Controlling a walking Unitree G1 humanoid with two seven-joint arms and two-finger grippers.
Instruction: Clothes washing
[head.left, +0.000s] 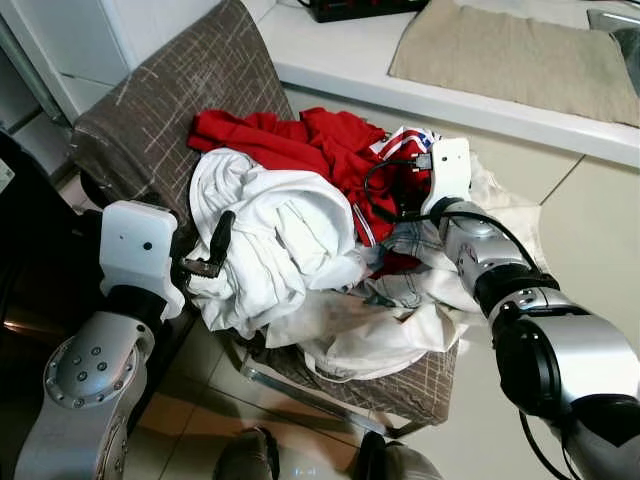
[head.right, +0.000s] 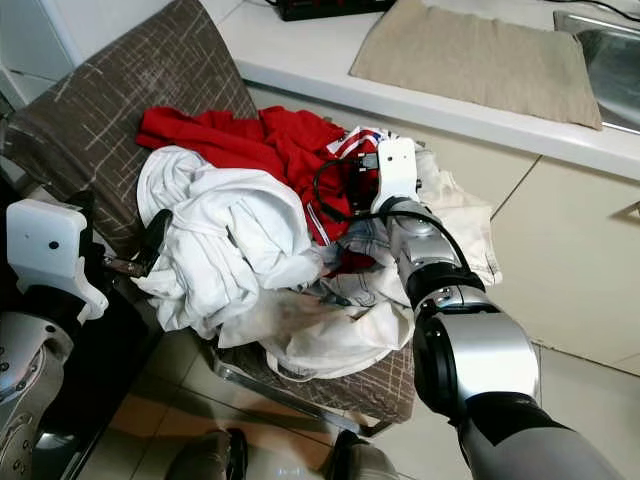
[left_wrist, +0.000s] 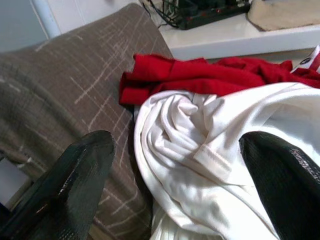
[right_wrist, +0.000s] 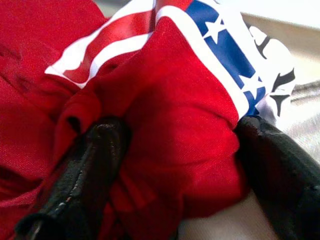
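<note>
Reaching for one red garment (right_wrist: 170, 145)

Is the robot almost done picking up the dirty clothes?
Not nearly. Nothing looks finished: the whole pile still sits on the chair. The right gripper is open around the red garment. The left gripper is open around the white garment. Everything still needs carrying to the wash.

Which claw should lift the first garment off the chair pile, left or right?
Right. The right claw already has its fingers around a fold of the red garment on the pile, while the left claw is open at the white garment, gripping nothing.
</note>
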